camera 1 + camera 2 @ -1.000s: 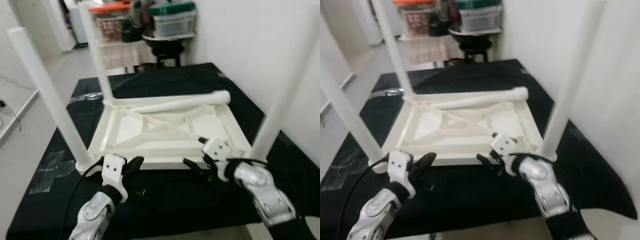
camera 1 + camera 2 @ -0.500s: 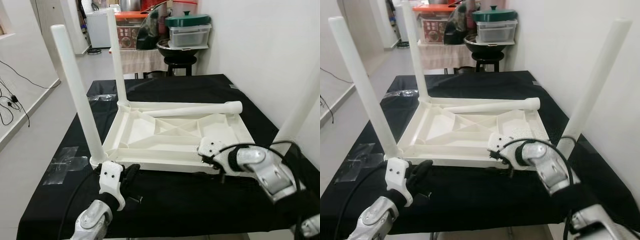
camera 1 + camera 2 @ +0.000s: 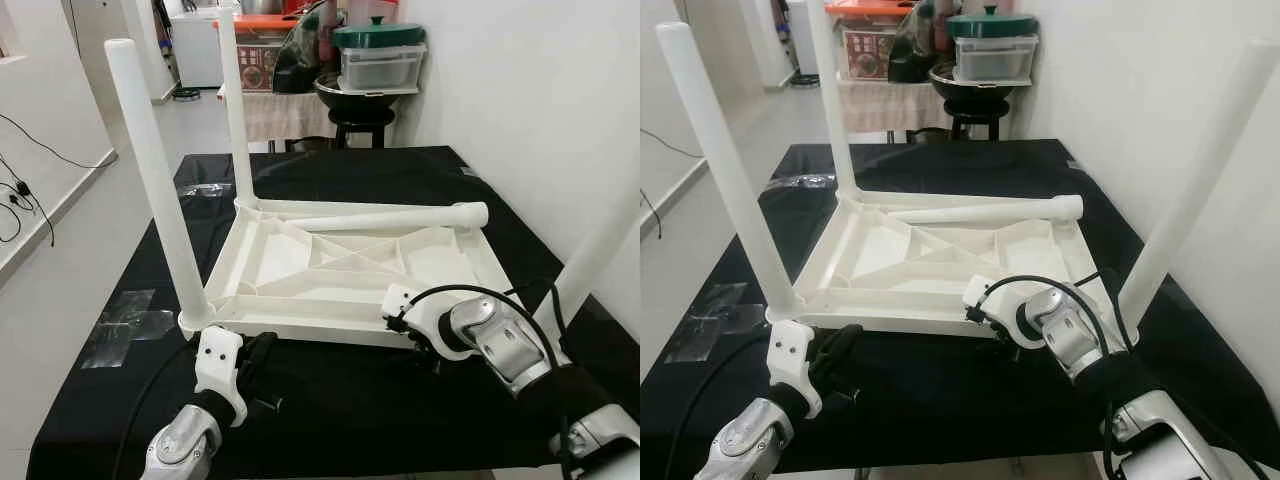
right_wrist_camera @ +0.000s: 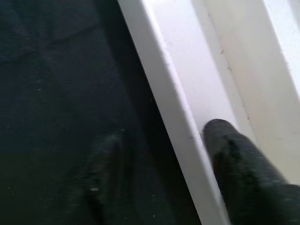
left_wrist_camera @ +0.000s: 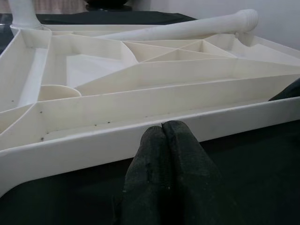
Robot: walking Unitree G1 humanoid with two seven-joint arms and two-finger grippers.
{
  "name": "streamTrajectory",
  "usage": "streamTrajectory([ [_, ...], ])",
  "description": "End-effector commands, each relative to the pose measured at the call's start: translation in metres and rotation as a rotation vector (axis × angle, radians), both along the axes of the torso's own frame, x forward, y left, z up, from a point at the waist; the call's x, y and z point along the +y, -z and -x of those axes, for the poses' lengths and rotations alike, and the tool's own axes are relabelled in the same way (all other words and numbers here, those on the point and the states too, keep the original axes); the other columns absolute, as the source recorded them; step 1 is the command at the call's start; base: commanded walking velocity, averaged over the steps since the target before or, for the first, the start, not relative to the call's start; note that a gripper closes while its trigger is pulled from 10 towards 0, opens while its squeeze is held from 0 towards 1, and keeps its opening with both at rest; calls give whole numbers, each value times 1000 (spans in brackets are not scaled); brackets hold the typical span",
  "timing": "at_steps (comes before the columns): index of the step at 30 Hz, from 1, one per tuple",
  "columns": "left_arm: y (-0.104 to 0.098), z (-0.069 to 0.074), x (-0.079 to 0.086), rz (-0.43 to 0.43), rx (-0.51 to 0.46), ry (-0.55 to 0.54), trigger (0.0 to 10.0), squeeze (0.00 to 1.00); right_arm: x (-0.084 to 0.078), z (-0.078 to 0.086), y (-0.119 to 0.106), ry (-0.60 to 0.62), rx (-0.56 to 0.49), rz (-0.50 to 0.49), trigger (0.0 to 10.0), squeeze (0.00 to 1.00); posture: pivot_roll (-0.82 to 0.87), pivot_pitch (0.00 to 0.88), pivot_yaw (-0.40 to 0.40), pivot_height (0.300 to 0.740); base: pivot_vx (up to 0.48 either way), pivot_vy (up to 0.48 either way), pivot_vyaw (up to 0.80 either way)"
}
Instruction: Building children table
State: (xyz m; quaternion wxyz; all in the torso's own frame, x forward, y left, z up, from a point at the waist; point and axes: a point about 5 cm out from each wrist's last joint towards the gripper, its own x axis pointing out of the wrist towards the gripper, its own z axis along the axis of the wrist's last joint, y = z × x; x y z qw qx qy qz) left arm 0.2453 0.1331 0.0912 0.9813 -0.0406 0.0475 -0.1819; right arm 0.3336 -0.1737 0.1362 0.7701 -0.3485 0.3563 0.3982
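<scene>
A white children's table [image 3: 300,330] lies upside down on the black-covered worktop. Three white legs stand upright in its corners: front left [image 3: 155,180], back left [image 3: 235,110] and front right [image 3: 1190,200]. A fourth leg [image 3: 390,218] lies loose across the far edge. My left gripper [image 3: 258,352] is shut with nothing in it, its fingertips [image 5: 163,140] just short of the near rim. My right gripper [image 3: 412,345] is open and straddles that near rim [image 4: 164,133]. One finger [image 4: 225,140] rests inside the rim and the other hangs outside over the cloth.
A wall runs close along the right side. Behind the worktop stand a stool with a green-lidded container [image 3: 378,60] and a shelf with an orange-lidded box [image 3: 255,55]. Clear tape [image 3: 120,325] is stuck to the cloth at the near left. Cables [image 3: 20,200] lie on the left.
The camera has risen, so the whole scene shifted. My right gripper slid a little left along the near rim and turned down over it. The left gripper moved too, and sank a little.
</scene>
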Motion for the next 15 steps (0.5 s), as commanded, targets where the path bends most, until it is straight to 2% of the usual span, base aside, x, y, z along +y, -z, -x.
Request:
streamTrajectory([
  [1, 0, 2, -2, 3, 3, 1, 10000, 0, 0, -2, 1, 19, 22, 18, 0, 0, -94, 0, -36, 740, 0, 0, 0],
  [6, -1, 1, -2, 5, 2, -4, 10000, 0, 13, -1, -5, 28, 63, -74, 0, 0, -96, 0, -38, 740, 0, 0, 0],
  [15, -1, 0, -2, 6, 3, -3, 10000, 0, 38, 9, -2, 19, 104, -156, 0, 0, -96, 0, -36, 740, 0, 0, 0],
])
